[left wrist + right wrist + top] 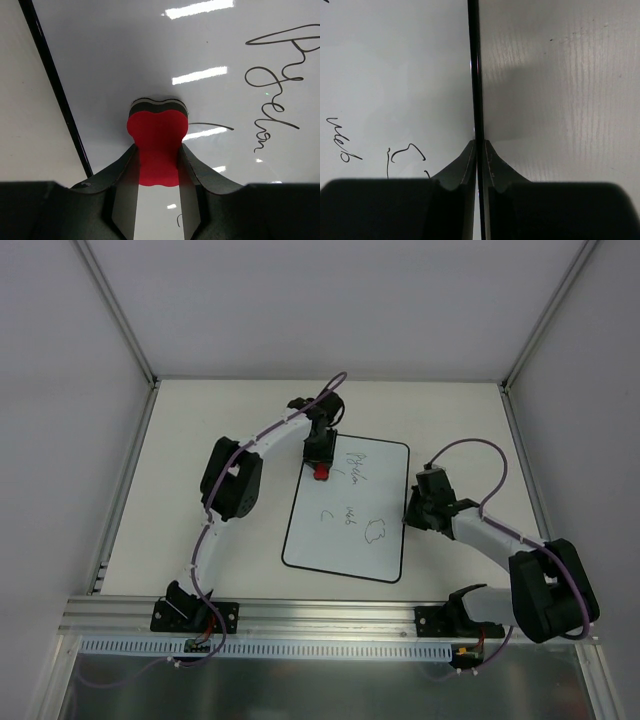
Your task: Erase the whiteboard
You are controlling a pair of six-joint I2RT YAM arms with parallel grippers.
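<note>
The whiteboard [350,530] lies flat on the table, with dark handwriting [355,465] along its far part and small scribbles lower down. My left gripper [320,458] is over the board's far left corner, shut on the red bone-shaped eraser [321,473]. In the left wrist view the eraser [157,130] sits between the fingers [190,170] with its far end pressed on the board [150,60], left of the writing [272,100]. My right gripper [413,510] is shut on the board's right black edge [475,75], seen pinched in the right wrist view [479,145].
The pale table [200,440] runs around the board. White enclosure walls with metal posts [120,310] stand left, right and behind. An aluminium rail [320,615] crosses the near edge by the arm bases. Bare table [560,100] lies right of the board's edge.
</note>
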